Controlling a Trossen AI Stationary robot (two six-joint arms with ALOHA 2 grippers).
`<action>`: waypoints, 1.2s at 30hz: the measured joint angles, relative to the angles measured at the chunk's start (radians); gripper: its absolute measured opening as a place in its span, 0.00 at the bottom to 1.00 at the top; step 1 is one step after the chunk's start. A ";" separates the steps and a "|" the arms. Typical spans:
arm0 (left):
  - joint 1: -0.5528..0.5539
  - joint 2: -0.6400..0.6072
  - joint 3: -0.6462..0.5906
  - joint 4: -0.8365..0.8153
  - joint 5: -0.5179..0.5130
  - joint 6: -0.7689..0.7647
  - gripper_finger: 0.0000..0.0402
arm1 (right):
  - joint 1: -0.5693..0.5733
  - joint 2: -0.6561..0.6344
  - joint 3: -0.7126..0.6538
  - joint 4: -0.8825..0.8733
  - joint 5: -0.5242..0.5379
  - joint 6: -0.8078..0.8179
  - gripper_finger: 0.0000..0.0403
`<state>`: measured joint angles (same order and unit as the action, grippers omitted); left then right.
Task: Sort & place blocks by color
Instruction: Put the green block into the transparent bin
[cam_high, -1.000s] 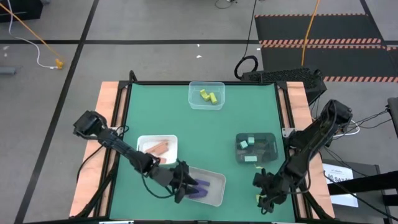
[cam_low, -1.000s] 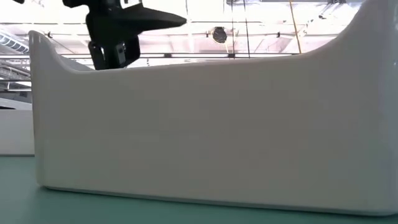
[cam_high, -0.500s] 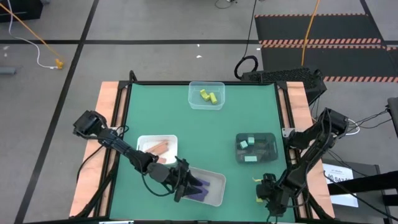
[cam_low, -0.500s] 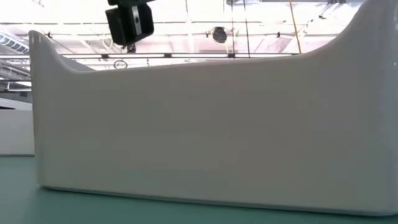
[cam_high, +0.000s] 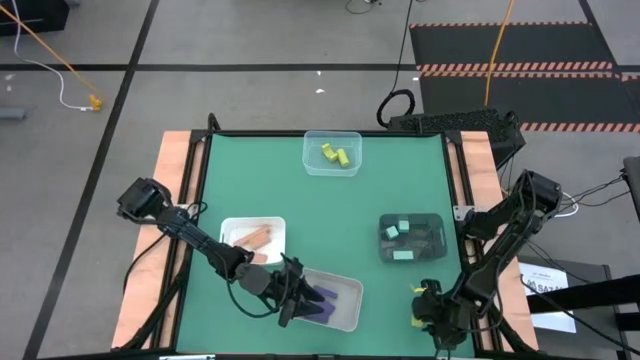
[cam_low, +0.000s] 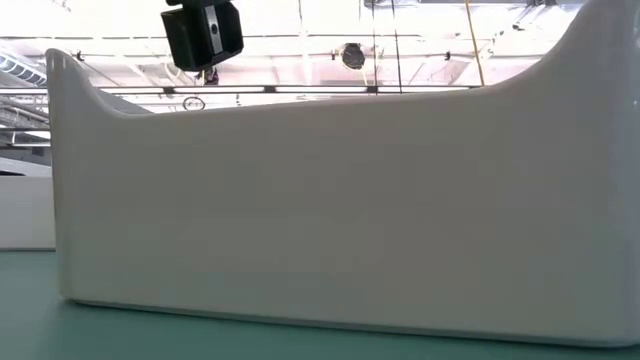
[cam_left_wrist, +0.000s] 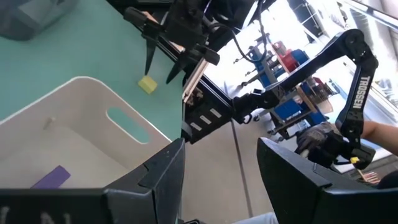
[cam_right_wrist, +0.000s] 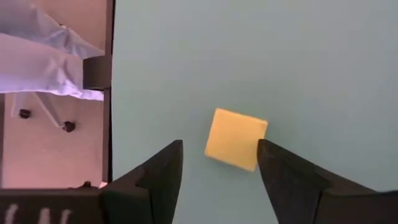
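The table (cam_high: 330, 200) carries four containers, one per colour, which explains the layout. The white tray (cam_high: 335, 300) near the front edge holds purple blocks (cam_high: 322, 300). The left claw (cam_high: 292, 296) hangs over this tray's rim, its fingers spread with nothing between them, as the left wrist view shows; this reads as an arm waiting after a drop, or pausing before leaving. Beside it, a smaller white tray (cam_high: 253, 240) holds salmon blocks (cam_high: 257, 238). A dark tray (cam_high: 412, 238) on the right holds mint blocks (cam_high: 398, 232), and a clear tray (cam_high: 332, 153) at the far edge holds two yellow blocks (cam_high: 337, 156).

The right claw (cam_high: 432, 312) is low at the front right corner of the table, over the one block left outside a tray: a yellow cube (cam_right_wrist: 236, 138) lying on the mat. In the right wrist view its fingers (cam_right_wrist: 158, 171) straddle the cube with a gap on the left side only, so they are spread and not yet pinching. Judged from this, the step in hand is the pickup of the cube.

The clear tray lies well apart, across the table. The dark tray sits between the cube and it, so a lift high enough to clear the dark tray seems needed.
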<state>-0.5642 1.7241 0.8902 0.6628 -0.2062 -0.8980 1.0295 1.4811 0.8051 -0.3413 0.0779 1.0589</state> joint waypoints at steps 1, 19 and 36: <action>0.000 0.000 0.000 0.000 0.000 0.001 0.50 | 0.000 0.003 0.000 0.006 0.004 -0.016 0.49; 0.001 0.000 0.000 -0.011 0.044 0.039 0.50 | 0.000 0.061 0.000 0.087 0.129 -0.309 0.53; 0.003 0.000 0.000 -0.016 0.050 0.052 0.50 | -0.073 0.061 -0.002 0.474 0.158 -0.399 0.53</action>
<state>-0.5613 1.7241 0.8902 0.6464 -0.1558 -0.8455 0.9564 1.5417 0.8036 0.1329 0.2355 0.6597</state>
